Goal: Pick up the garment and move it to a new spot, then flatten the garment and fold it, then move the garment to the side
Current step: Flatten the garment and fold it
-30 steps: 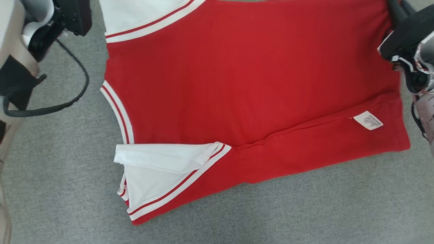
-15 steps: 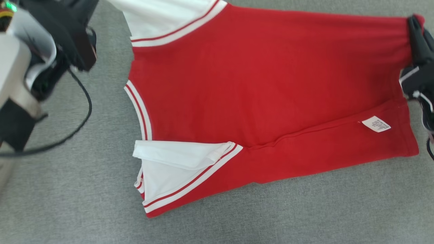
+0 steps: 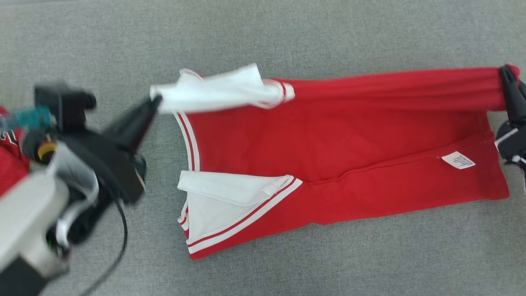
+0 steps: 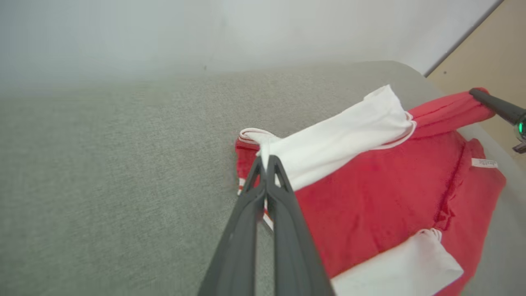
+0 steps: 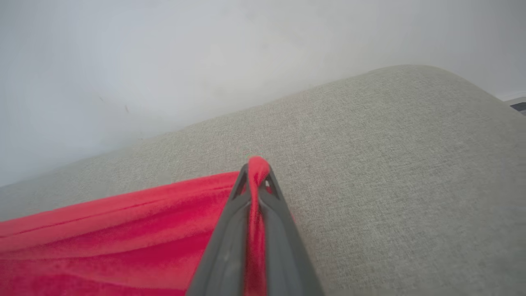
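Observation:
The garment (image 3: 328, 148) is a red shirt with white, red-striped sleeves, lying on a grey fabric surface (image 3: 287, 41). Its far edge is lifted and pulled taut between both grippers. My left gripper (image 3: 154, 100) is shut on the far white sleeve (image 3: 213, 92) at the left. The left wrist view shows its tips (image 4: 266, 158) pinching that sleeve (image 4: 341, 131). At the right edge, my right gripper (image 3: 507, 76) is shut on the garment's far hem corner. Red cloth (image 5: 257, 168) sticks out between its fingers in the right wrist view. The near sleeve (image 3: 230, 197) lies folded, and a white label (image 3: 458, 160) sits near the hem.
Grey fabric surface stretches around the garment on all sides. A pale wall (image 4: 164, 33) rises behind it, and a tan floor (image 4: 493, 57) shows past the surface's rounded end. A bit of red cloth (image 3: 10, 164) sits at the far left edge.
Both grippers have drawn the garment's far edge toward me, so the far half now rises and folds over. The head camera has also shifted, showing more surface beyond the garment.

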